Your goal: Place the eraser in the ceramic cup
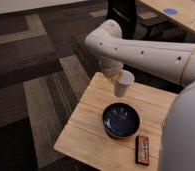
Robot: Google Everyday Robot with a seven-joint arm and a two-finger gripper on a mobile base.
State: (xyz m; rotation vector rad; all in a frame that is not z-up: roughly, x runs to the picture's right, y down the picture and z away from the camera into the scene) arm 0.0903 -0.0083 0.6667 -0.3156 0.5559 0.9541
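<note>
Striped carpet in dark and beige bands runs across the floor, and on it, near the middle of the single camera view, stands a small wooden table [83, 127]. Above the table we see the off-white ceramic cup [124, 84], which looks slightly tilted. Just to the left of its rim is the gripper [114, 76], at the end of the white arm [141, 50] that reaches in from the right. The gripper is closed and holds the cup up in the air. Nearer to us, at the centre of the table, sits the dark blue bowl [121, 120], apart from the cup. At the near right edge lies a red-edged block [142, 149], flat on the wood and well apart from the cup. We take this block to be the eraser, though we are not certain. If so, the task has barely begun: the eraser has not been picked up, and the lift, the carry to the cup and the release into it all remain. Far right, beyond a dark chair [122, 15], a second table [183, 20] holds a blue disc [169, 11].
</note>
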